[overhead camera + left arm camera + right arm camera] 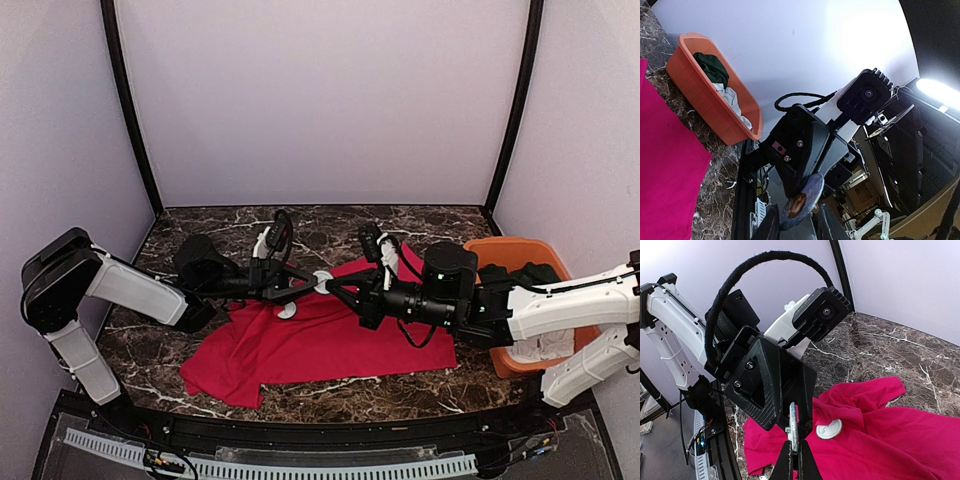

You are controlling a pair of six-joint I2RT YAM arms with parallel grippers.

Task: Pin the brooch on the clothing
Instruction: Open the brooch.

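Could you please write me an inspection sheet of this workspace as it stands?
Surface: dark veined marble table.
Job's things: red T-shirt lying rumpled on the table; brooch held in the air, not yet pinned.
Clutter: orange basket holding a dark green garment and a white cloth; white disc lying on the shirt.
Claws: right claw shut on the brooch; left claw open, fingers either side of it.
Cables: black cable loop arching over the left wrist.
Surroundings: pale walls.

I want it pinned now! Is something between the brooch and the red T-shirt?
Nothing visible does. The right pincer holds the brooch over the red T-shirt; the left pincer flanks it.
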